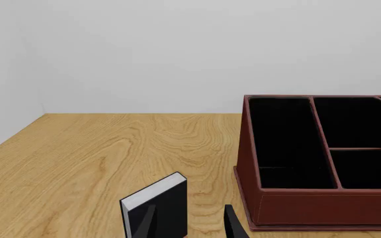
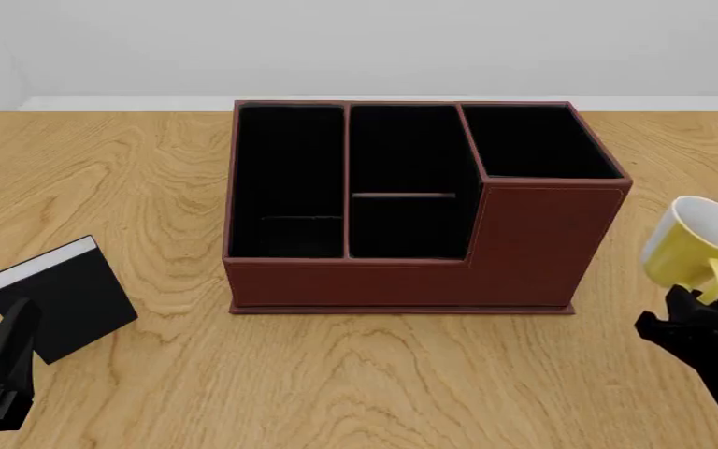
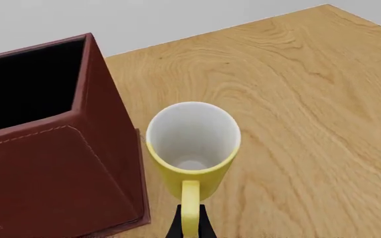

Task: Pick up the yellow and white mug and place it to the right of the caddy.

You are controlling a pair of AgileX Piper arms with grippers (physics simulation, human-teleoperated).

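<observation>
The yellow and white mug (image 2: 698,241) hangs tilted just to the right of the caddy (image 2: 527,253), its white inside showing. My right gripper (image 2: 687,304) is shut on the mug's yellow loop handle (image 3: 190,201). In the right wrist view, the mug (image 3: 192,144) sits beside the caddy's tall reddish-brown corner (image 3: 51,163), with the gripper (image 3: 190,227) pinching the handle. I cannot tell whether the mug touches the table. My left gripper (image 2: 4,360) is open and holds nothing at the near left, well apart from the caddy (image 1: 323,198).
A black book with white page edges (image 2: 57,299) lies on the wooden table (image 2: 122,187) just beyond the left gripper, and it also shows in the left wrist view (image 1: 156,208). The table's right edge lies past the mug.
</observation>
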